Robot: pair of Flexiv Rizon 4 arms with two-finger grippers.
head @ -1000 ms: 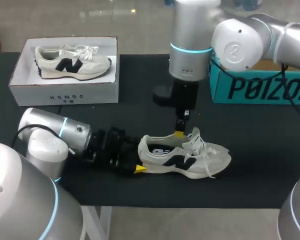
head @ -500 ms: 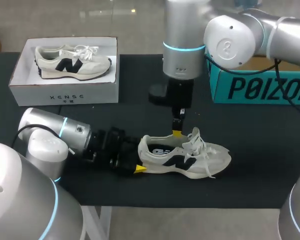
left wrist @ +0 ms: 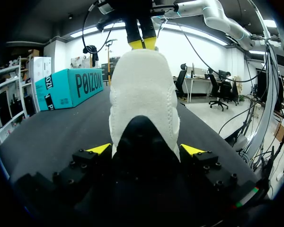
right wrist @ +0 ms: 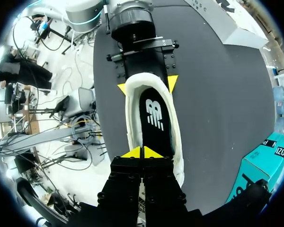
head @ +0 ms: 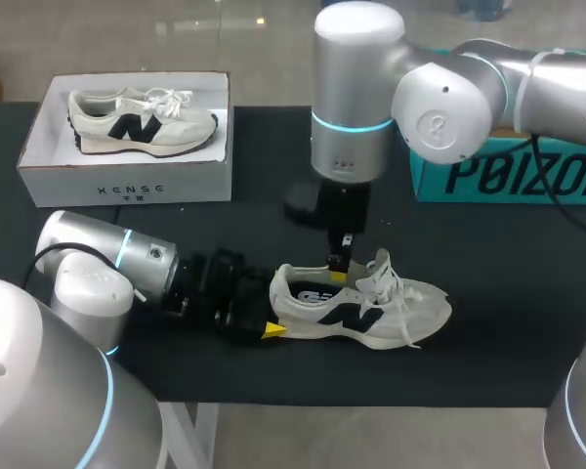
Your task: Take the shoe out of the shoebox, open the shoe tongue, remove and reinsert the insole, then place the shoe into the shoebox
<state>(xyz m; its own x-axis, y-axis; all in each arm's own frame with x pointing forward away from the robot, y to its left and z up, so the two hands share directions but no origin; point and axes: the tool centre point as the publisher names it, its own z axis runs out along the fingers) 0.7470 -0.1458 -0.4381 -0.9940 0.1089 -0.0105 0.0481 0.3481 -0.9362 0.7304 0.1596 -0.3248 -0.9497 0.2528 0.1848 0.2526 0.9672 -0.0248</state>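
Evidently insole step: shoe (head: 371, 308) stood on table (head: 508, 254), heel clamped by left end effector (left wrist: 146, 149). Right end effector (right wrist: 142, 152), tips pressed together, hung over insole (right wrist: 155, 118) near the tongue. Best approach: spread tips, pinch insole edge, peel upward slowly against left's hold.

Black table (head: 498, 249), white shoebox (head: 127, 184), teal box (head: 508, 176), shoe (head: 371, 313)

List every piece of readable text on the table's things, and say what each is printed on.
"POIZON": side of the teal box.
"XENSE": front of the white shoebox; the line beneath is too small to read.
"N": side of the shoe on the table and of the shoe in the shoebox.
Insole logo: "NB".
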